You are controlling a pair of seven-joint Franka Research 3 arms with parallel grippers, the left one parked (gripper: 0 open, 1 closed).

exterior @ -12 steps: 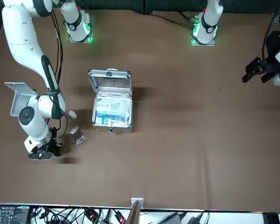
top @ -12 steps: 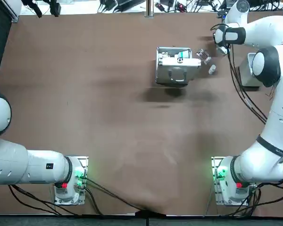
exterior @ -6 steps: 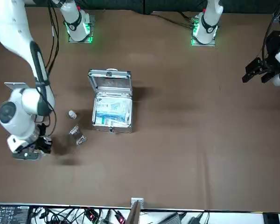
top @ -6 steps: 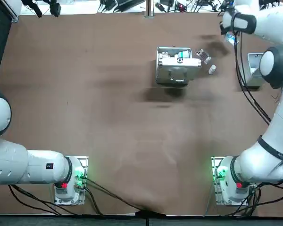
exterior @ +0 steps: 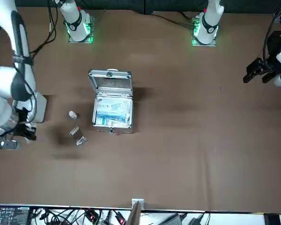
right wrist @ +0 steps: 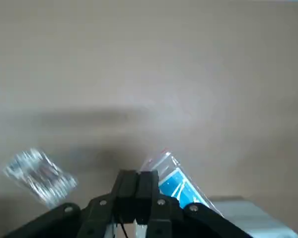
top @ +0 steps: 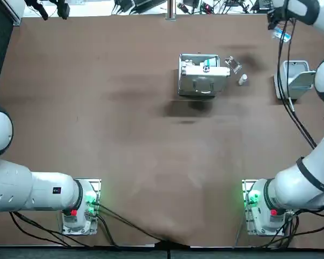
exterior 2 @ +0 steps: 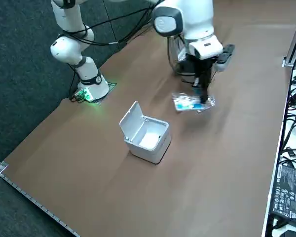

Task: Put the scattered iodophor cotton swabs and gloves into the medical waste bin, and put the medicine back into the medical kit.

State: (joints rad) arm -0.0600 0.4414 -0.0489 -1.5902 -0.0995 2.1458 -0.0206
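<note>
One swab packet (exterior 2: 192,102), clear with blue print, we saw pinched in the clenched right hand (exterior 2: 204,98), held above the desk (top: 124,135) near its 1 o'clock corner in the overhead view. The open waste bin (top: 294,81) stood at 5 o'clock of the hand. We found a second packet (top: 233,65) and a small bottle (top: 242,80) lying at 3 o'clock of the open medical kit (top: 201,75).

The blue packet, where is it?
In the right side view the blue packet hangs from the right gripper above the table, near the open white bin.
</note>
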